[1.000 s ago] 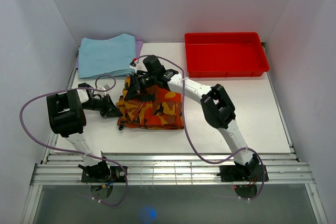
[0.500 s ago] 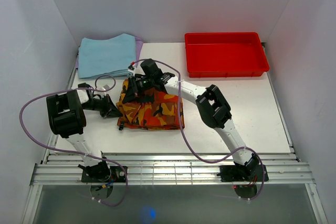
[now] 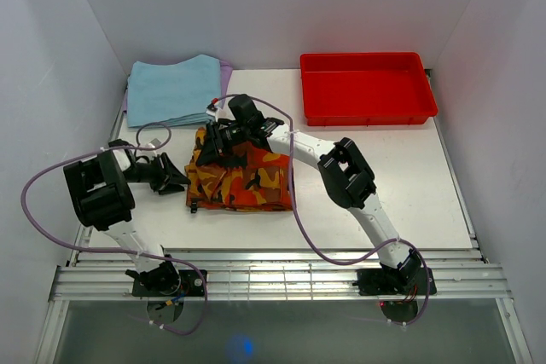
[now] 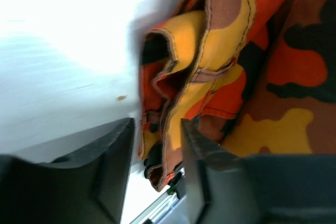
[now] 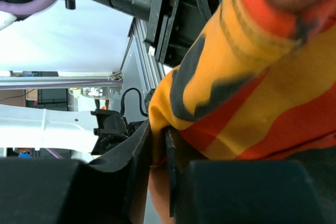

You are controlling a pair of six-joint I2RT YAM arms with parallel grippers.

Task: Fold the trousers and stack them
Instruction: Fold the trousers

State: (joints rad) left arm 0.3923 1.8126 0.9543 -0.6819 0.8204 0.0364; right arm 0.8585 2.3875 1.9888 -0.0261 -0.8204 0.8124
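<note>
Well, from above the folded trousers (image 3: pixel 243 181) lie on the desk (image 3: pixel 409 185). The left pincer (image 3: pixel 171 178) is at their 9 o'clock side and the right pincer (image 3: pixel 213 144) at their 10 o'clock part, its tips showing beyond its own arm. Only the wrist views show that the left tips stand apart with a loose hem between them, while the right one pinches a fold of the trousers. A blue cloth (image 3: pixel 173 89) lies near at 11 o'clock, and a red tray (image 3: pixel 367 114) well apart at 2 o'clock.
</note>
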